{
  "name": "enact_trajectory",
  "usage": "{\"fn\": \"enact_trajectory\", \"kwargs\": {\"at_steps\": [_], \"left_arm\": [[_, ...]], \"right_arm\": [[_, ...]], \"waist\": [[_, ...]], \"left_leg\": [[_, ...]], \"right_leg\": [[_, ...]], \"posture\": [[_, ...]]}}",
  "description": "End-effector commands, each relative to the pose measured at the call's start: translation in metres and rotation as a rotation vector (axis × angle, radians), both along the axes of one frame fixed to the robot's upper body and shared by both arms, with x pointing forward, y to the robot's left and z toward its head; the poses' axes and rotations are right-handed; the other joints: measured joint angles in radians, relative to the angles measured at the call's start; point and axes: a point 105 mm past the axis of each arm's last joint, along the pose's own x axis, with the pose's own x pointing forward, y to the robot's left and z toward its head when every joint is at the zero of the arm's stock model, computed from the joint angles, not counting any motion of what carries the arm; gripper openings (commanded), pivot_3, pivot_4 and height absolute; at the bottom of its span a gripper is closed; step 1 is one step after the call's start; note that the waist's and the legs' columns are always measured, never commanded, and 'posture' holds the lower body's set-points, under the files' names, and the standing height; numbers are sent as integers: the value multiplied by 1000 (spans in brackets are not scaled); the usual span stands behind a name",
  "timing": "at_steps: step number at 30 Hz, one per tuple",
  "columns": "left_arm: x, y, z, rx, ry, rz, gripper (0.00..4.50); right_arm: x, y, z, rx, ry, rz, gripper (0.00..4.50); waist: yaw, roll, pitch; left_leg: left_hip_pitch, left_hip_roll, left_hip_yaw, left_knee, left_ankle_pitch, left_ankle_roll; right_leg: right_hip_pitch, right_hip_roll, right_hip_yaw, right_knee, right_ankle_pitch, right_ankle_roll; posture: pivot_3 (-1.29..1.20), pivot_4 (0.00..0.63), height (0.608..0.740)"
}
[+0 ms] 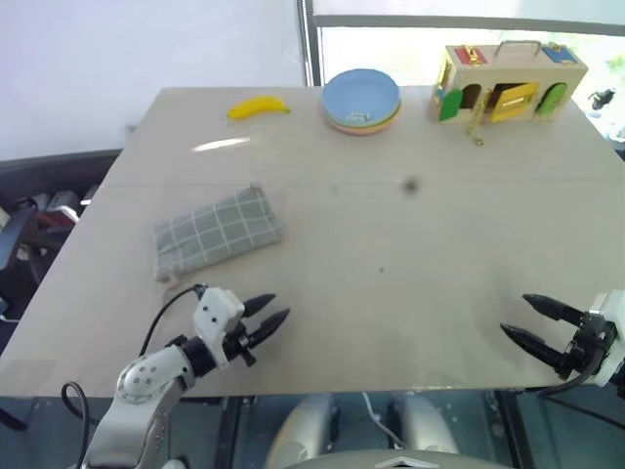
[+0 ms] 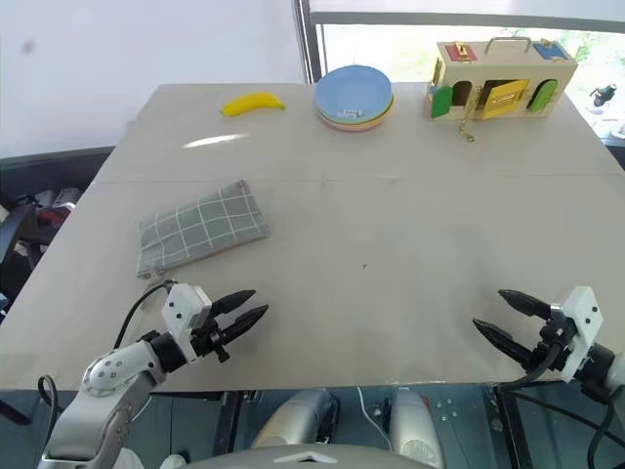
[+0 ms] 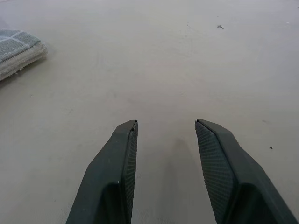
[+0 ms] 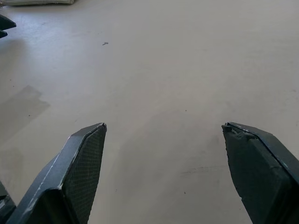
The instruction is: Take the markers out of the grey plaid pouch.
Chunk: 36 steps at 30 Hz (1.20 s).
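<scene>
Left end effector lower left, fingers apart, empty. Right end effector lower right, wide apart. Pouch shut, left-center on worktop.

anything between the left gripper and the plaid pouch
Nothing: in the left eye view, bare table separates the open left gripper from the grey plaid pouch.

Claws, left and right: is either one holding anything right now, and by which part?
Nothing is held. The left claw and right claw are both open over bare table, and the flat grey plaid fabric pouch lies untouched.
</scene>
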Motion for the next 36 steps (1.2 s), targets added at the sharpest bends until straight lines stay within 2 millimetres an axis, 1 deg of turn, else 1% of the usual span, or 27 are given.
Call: {"fn": "enact_trajectory", "kwargs": {"at_steps": [1,9,19,26,29,31,32,33,36], "left_arm": [[0,-2,5,-6,-44,-3,1995],[1,-5,6,-26,-52,1,1995],[3,-7,10,-33,-63,-9,1995],[4,-8,12,-40,-62,-9,1995],[4,-5,11,-49,4,-26,1995],[6,2,17,-65,-5,-18,1995],[6,5,21,-78,-9,-22,2532],[5,8,24,-82,-16,-27,2747],[8,25,31,-55,-44,-4,4133]], "right_arm": [[1,5,8,-21,-41,26,4025],[-2,3,6,-37,-23,44,4025],[-2,2,9,-39,-23,51,4025],[-1,5,9,-38,-25,61,4025],[0,9,10,-32,-29,77,4025],[1,11,11,-28,-30,86,4025],[1,12,11,-26,-30,90,4025],[1,13,11,-25,-28,95,4025],[2,15,11,-23,-25,108,4025]], "waist": [[0,0,0],[0,0,0],[0,0,0],[0,0,0],[0,0,0],[-1,0,0],[-1,0,0],[-1,0,0],[-2,0,0]], "left_leg": [[0,0,0,0,0,0],[0,0,0,0,0,0],[0,0,0,0,0,0],[0,0,0,0,0,0],[0,0,0,0,0,0],[0,0,0,0,0,0],[0,0,0,0,0,0],[0,0,0,0,0,0],[0,0,0,0,0,0]], "right_leg": [[0,0,0,0,0,0],[0,0,0,0,0,0],[0,0,0,0,0,0],[0,0,0,0,0,0],[0,0,0,0,0,0],[0,0,0,0,0,0],[0,0,0,0,0,0],[0,0,0,0,0,0],[0,0,0,0,0,0]], "posture": [[0,150,740],[0,150,740],[0,150,740],[0,150,740],[0,150,740],[0,150,740],[0,150,740],[0,150,740],[0,150,740]]}}
